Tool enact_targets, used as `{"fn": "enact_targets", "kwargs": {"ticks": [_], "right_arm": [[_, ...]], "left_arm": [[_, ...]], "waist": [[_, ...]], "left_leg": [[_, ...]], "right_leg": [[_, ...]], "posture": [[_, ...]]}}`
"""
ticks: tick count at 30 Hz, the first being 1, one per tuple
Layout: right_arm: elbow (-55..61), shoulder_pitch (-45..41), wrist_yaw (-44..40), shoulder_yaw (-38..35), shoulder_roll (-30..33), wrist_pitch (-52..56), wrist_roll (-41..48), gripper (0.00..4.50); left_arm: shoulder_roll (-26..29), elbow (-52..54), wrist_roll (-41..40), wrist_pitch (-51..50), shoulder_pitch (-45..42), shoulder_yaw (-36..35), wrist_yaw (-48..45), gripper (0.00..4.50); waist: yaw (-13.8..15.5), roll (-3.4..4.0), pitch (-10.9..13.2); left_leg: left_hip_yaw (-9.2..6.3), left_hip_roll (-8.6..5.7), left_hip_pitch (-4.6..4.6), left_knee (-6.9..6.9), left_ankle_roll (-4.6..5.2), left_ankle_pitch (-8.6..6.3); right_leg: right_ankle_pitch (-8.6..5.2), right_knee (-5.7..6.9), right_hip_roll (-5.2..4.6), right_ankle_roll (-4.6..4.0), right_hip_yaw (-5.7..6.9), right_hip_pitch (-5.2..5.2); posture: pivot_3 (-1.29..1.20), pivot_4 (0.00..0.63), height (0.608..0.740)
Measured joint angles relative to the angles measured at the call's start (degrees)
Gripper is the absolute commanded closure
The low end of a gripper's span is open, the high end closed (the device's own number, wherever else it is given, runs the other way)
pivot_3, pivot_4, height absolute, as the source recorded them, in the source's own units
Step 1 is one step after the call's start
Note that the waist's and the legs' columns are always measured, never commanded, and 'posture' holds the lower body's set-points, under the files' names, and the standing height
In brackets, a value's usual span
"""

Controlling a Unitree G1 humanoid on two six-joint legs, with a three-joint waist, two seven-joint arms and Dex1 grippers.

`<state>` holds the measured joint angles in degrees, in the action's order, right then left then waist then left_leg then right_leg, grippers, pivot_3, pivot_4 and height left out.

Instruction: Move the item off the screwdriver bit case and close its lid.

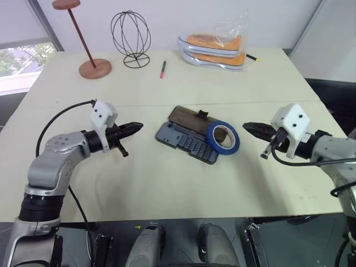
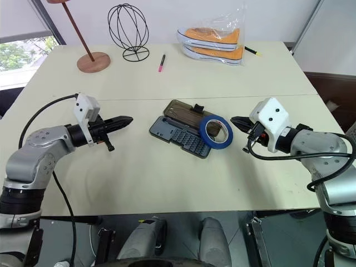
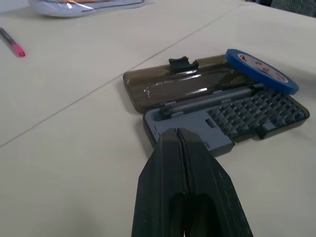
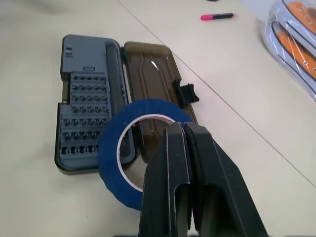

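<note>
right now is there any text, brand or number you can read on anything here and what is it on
No text can be read.
Roll of blue tape: small red marks on its pale inner face, too blurred to read.
Screwdriver bit case: no lettering can be made out on the tray.
Lid: no lettering can be made out.
Pink marker: too small to tell.
Bagged orange shoes: no legible label.

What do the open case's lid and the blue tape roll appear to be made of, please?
The lid looks like smooth, glossy translucent brown plastic: it shows sharp highlights and the table tints through. The tape roll looks like matte blue tape wound on a white core, probably cardboard.
</note>
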<state>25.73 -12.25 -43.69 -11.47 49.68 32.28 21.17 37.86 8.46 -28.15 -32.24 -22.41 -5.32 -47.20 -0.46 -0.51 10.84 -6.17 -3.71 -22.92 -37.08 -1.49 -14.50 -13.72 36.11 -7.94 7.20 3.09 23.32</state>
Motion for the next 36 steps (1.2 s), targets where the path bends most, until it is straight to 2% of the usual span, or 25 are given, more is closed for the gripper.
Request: {"fn": "enact_targets", "kwargs": {"ticks": [14,16,18,24,28,36], "right_arm": [[-0.01,-0.16,1.53,0.05,-0.20,0.75,-0.07,4.43],[0.00,-0.36,1.70,0.10,-0.65,0.90,0.19,3.91],[0.15,-0.53,1.63,0.09,-1.26,1.70,1.34,3.15],[3.45,-0.55,3.21,1.03,-2.53,4.99,2.90,0.10],[5.16,-0.55,6.29,3.70,-4.14,10.93,3.89,0.04],[7.19,-4.61,16.35,11.35,-15.99,23.64,6.16,0.04]], "left_arm": [[-1.06,0.02,0.15,0.01,-0.21,0.09,-0.01,4.50],[-1.06,0.01,0.17,0.02,-0.69,0.08,-0.02,4.50],[-1.06,-0.01,0.20,0.02,-0.90,0.12,-0.09,4.50],[-1.45,-0.12,0.32,0.08,-0.91,0.35,-0.10,4.50],[-1.96,-0.88,0.81,0.29,-1.02,0.67,-0.09,4.50],[-3.40,-1.43,1.99,1.26,-2.42,2.21,0.09,4.50]], "waist": [[-0.01,0.00,0.00],[-0.01,0.00,0.00],[-0.04,0.00,0.00],[-0.01,0.00,0.00],[-0.04,0.00,0.00],[-0.11,0.00,0.00]], "left_leg": [[0.00,0.01,0.00,0.00,0.00,0.00],[0.00,0.01,0.00,0.00,0.00,0.00],[0.00,0.01,0.00,0.00,0.00,0.00],[0.00,0.01,-0.01,0.00,0.00,0.00],[0.00,0.01,-0.03,0.00,0.00,0.00],[-0.01,0.03,-0.07,-0.01,-0.01,0.00]], "right_leg": [[0.00,0.01,0.01,0.00,0.00,0.01],[0.00,0.01,0.01,0.00,0.00,0.01],[0.00,0.00,0.01,0.00,0.00,0.01],[0.00,0.01,0.00,0.00,0.00,0.02],[0.00,0.01,0.01,0.00,0.00,0.04],[0.02,0.02,0.04,-0.03,-0.01,0.11]], "posture": [[0.00,0.150,0.740],[0.00,0.150,0.740],[0.00,0.150,0.740],[0.00,0.150,0.740],[0.00,0.150,0.740],[0.00,0.150,0.740]]}}
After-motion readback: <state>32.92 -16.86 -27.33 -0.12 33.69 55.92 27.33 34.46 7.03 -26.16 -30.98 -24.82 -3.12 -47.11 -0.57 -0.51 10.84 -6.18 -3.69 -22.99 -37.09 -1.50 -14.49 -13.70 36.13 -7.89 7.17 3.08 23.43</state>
